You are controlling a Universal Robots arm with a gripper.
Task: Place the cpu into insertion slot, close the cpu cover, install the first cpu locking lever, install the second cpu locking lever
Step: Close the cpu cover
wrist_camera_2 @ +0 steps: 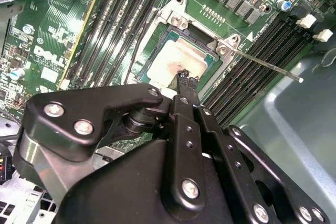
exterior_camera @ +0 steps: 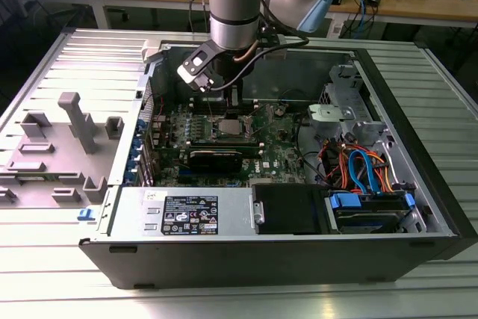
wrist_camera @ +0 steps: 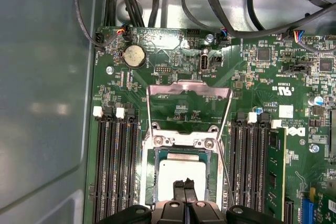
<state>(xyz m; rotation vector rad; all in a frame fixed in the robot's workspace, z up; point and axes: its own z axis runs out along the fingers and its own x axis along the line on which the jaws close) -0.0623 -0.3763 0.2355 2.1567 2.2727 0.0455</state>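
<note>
The cpu (wrist_camera: pixel 181 174), a square chip with a dull silver top, lies flat inside the insertion slot (wrist_camera: pixel 148 182) on the green motherboard; the second wrist view also has the cpu (wrist_camera_2: pixel 176 59). My gripper (wrist_camera: pixel 184 184) hovers just over the chip's near half, fingers shut together with nothing between them. The cpu cover (wrist_camera: pixel 189 89) stands swung up on its hinges, away from the socket. A thin locking lever (wrist_camera_2: pixel 270 68) sticks out sideways from the socket corner, unlatched. In the exterior view my gripper (exterior_camera: pixel 231 106) hangs over the socket (exterior_camera: pixel 228 128).
Long black memory slots (wrist_camera: pixel 113 166) flank the socket on both sides, one holding a green module (wrist_camera: pixel 275 171). Black cables (wrist_camera: pixel 220 9) run along the board's far edge. The case wall (wrist_camera: pixel 42 103) rises close by. A drive bay with blue and orange cables (exterior_camera: pixel 366 173) sits at the exterior view's right.
</note>
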